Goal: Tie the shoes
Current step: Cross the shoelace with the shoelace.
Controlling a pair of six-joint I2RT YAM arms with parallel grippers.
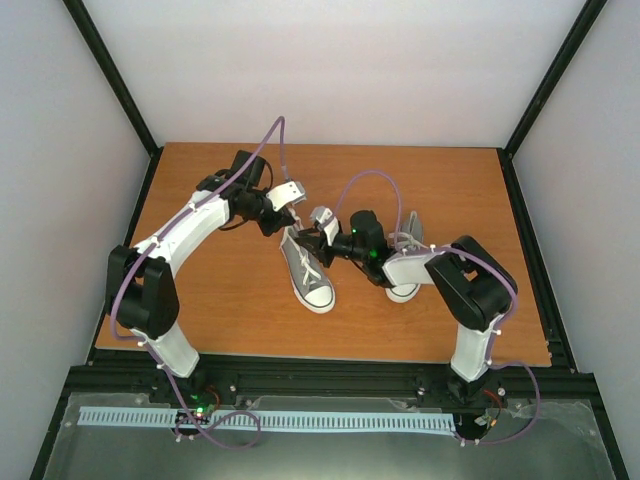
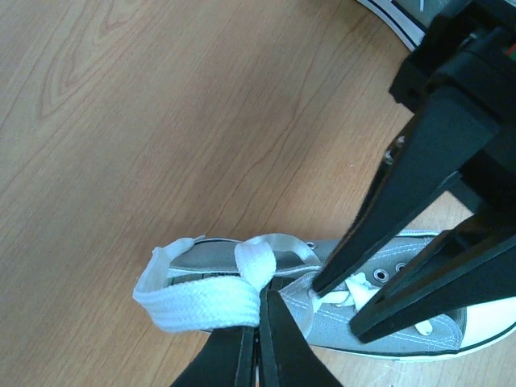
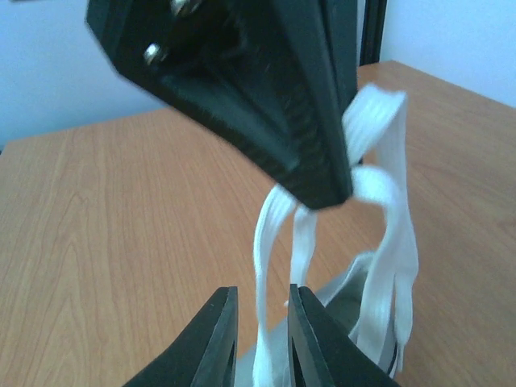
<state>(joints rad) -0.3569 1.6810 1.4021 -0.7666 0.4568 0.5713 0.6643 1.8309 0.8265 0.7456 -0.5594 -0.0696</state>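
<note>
We see the left gripper [image 2: 260, 300] pinching a white lace loop [image 2: 201, 305] over the middle grey shoe [image 1: 310, 272], and the right gripper [image 3: 261, 297] straddling a strand [image 3: 264, 234] there, clamped or not we cannot tell; no bow is formed, and the second shoe [image 1: 403, 292] to its right apparently waits.

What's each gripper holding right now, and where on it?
Left gripper pinches the lace at its loop. Right gripper straddles a lace strand; clamp unclear.

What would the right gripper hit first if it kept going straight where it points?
Probably the white lace hanging between the fingers of the right gripper, then the left gripper pinching that lace just beyond, though depth is unclear.
</note>
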